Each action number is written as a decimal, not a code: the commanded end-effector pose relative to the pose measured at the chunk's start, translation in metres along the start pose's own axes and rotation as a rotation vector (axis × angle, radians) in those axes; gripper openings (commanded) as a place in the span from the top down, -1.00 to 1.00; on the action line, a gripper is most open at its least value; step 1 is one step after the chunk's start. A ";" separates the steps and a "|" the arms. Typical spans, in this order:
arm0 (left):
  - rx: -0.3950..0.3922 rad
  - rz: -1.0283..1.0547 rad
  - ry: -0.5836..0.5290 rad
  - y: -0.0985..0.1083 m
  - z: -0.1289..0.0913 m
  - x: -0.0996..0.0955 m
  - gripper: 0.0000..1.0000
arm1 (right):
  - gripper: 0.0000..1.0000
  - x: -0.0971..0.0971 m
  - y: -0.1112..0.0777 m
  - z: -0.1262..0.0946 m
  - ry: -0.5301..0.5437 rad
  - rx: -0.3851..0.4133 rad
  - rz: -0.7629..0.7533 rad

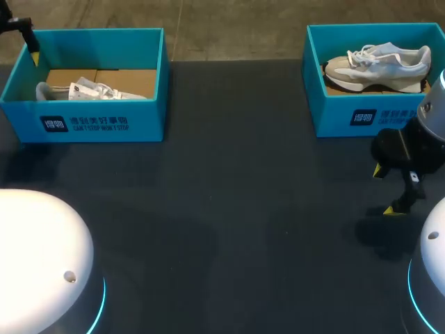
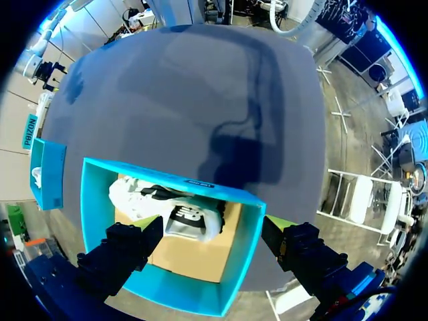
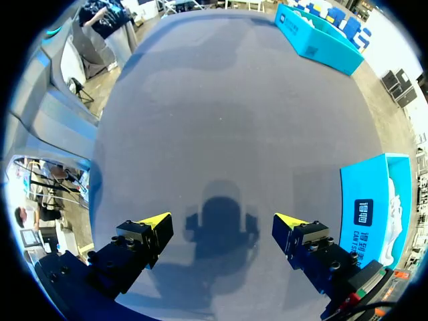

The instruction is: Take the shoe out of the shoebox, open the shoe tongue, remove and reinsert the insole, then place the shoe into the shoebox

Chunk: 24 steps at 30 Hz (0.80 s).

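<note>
- Your left gripper (image 2: 212,231) hangs over the far left corner of the left shoebox (image 1: 83,124). Its fingers are spread wide with nothing between them.
- The shoe (image 1: 90,90) lies inside the left shoebox, close against the front wall, the one nearest you. From the left gripper it sits ahead and below, across the bare cardboard floor.
- The shoe's long axis runs along the left shoebox's long side. In the left wrist view that axis looks roughly in line with the gap between the two fingers, so they would close along its length. You will probably need to turn the wrist so they cross the shoe's narrow width.
- The left arm is plainly the nearer one to this shoe.
- The right shoebox (image 1: 361,117) stands well apart from the left shoebox, at the same far edge of the table (image 1: 229,209). It holds a second shoe (image 1: 382,64) lying lengthwise on its sole.
- Your right gripper (image 1: 384,190) is farther still from the left shoebox, over bare table on the near side of the right shoebox. Its fingers stand wide apart and hold nothing.
</note>
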<state>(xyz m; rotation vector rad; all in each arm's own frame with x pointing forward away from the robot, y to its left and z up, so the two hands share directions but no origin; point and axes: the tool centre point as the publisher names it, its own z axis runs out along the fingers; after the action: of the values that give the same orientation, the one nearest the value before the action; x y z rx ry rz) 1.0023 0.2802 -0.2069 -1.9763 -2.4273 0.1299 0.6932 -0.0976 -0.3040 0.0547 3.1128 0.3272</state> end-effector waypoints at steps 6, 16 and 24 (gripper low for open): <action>-0.003 0.000 0.002 -0.001 0.000 0.000 -1.00 | -1.00 -0.009 0.005 -0.007 0.005 0.029 0.041; -0.003 0.000 0.002 -0.001 0.000 0.000 -1.00 | -1.00 -0.040 -0.001 -0.037 0.013 0.119 0.212; -0.003 0.000 0.002 -0.001 0.000 0.000 -1.00 | -1.00 -0.062 -0.010 -0.057 -0.013 0.138 0.433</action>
<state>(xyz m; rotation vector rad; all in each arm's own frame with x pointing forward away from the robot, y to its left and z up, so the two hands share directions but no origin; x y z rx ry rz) 1.0024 0.2804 -0.2070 -1.9765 -2.4275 0.1300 0.7446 -0.1227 -0.2550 0.6660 3.0702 0.1484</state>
